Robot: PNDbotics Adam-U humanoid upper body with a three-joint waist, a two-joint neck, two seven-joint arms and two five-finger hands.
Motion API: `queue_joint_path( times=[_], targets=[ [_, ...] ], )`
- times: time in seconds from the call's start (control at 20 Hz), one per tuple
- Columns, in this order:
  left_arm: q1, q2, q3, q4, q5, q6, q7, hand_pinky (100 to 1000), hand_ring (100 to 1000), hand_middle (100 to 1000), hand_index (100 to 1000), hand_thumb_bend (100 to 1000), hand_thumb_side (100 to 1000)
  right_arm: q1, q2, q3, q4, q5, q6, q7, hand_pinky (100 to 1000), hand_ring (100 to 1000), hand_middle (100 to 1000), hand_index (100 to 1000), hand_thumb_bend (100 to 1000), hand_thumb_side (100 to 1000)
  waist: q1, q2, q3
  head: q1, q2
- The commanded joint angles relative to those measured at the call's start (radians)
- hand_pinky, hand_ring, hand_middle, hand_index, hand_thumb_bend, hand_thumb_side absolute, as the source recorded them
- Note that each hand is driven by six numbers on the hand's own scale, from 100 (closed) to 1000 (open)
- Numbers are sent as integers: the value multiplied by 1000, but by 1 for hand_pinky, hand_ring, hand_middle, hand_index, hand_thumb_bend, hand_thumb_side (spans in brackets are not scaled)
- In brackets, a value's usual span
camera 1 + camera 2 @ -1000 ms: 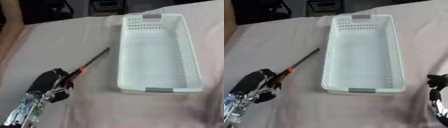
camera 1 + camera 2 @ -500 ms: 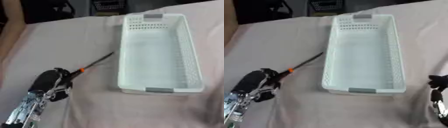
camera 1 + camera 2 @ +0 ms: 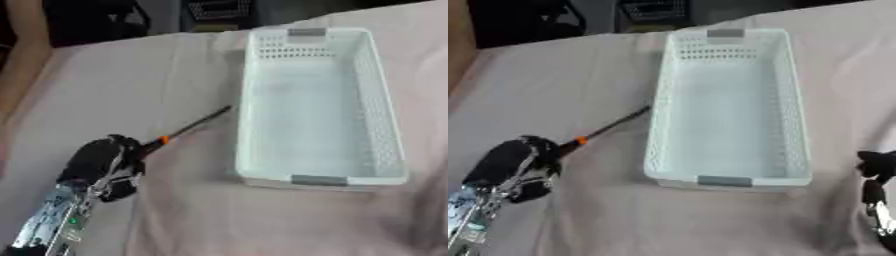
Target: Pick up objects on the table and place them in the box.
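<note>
A screwdriver (image 3: 188, 129) with a thin dark shaft and an orange collar points up and right toward the white basket's left wall. My left hand (image 3: 103, 164) is shut on its handle at the lower left, and the handle's front end sticks out of the curled fingers. The long white perforated basket (image 3: 382, 120) with grey end handles lies on the right half of the table and has nothing inside. My right hand (image 3: 877, 167) shows only as dark fingers at the right edge of the right eye view, to the right of the basket's near end.
A pinkish cloth (image 3: 131, 80) covers the table, with folds near the basket's near end. Dark furniture and a black crate (image 3: 214, 9) stand beyond the far edge. A person's bare arm shows at the far left.
My left hand has swung the screwdriver so its tip has moved right, closer to the basket's left wall. The basket and right hand stay put.
</note>
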State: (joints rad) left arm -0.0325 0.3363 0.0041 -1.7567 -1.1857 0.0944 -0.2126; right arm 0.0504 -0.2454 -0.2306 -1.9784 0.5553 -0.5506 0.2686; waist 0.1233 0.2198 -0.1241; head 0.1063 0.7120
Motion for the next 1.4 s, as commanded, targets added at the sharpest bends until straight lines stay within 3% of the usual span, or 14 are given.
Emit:
queue_joint_path(
  times=[0.05, 0.65, 1.4],
  targets=[
    [-8, 9, 6, -25, 9, 5, 30, 677, 456, 470, 695, 100, 234, 1, -5, -1, -22, 0, -3, 2, 431, 541, 578, 795, 100, 774, -7, -10, 0, 8, -4],
    [-29, 31, 21, -69, 62, 32, 113, 661, 411, 399, 629, 100, 258, 4, -6, -3, -22, 2, -2, 1, 431, 541, 578, 795, 100, 773, -7, -13, 2, 9, -3],
    [-46, 30, 44, -92, 113, 70, 152, 651, 365, 329, 574, 100, 280, 7, -4, -2, -22, 4, -2, 3, 432, 541, 579, 795, 100, 774, -8, -14, 5, 16, -4]
  ],
)
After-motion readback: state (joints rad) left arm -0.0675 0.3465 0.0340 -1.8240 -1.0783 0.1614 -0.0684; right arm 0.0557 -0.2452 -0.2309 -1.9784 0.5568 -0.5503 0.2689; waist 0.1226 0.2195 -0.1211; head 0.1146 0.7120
